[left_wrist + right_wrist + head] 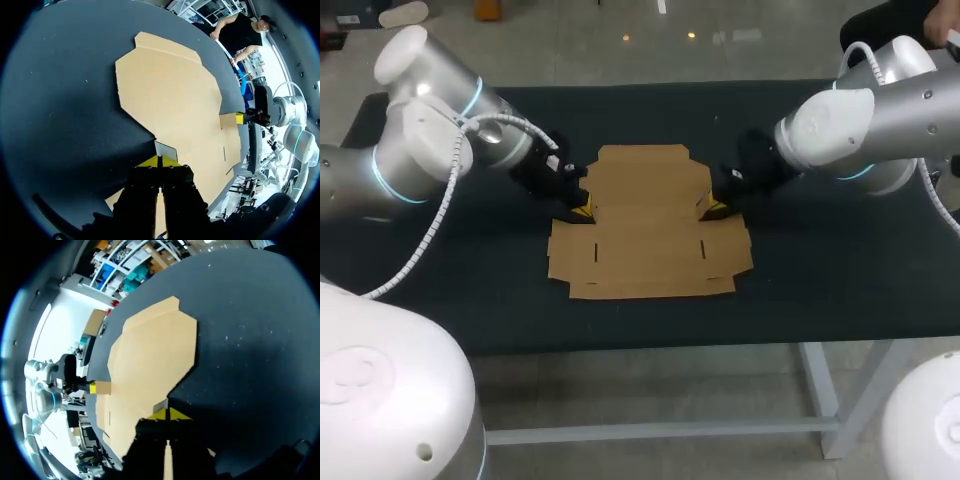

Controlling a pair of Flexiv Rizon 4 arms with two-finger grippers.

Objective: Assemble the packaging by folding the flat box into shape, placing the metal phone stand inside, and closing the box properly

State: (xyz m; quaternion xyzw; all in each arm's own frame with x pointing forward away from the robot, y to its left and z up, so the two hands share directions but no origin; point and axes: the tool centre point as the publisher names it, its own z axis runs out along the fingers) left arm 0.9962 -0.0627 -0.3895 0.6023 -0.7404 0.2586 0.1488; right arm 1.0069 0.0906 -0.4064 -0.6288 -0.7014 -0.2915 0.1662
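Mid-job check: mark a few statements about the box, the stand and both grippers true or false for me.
1. The cardboard box lies unfolded on the table. True.
2. The phone stand sits on the cardboard. False: no stand shows in any view.
3. The left gripper is at the box's left edge, the right gripper at its right edge. True.
4. Both grippers are wide open. False: each has its tips closed on a small side flap of the box.
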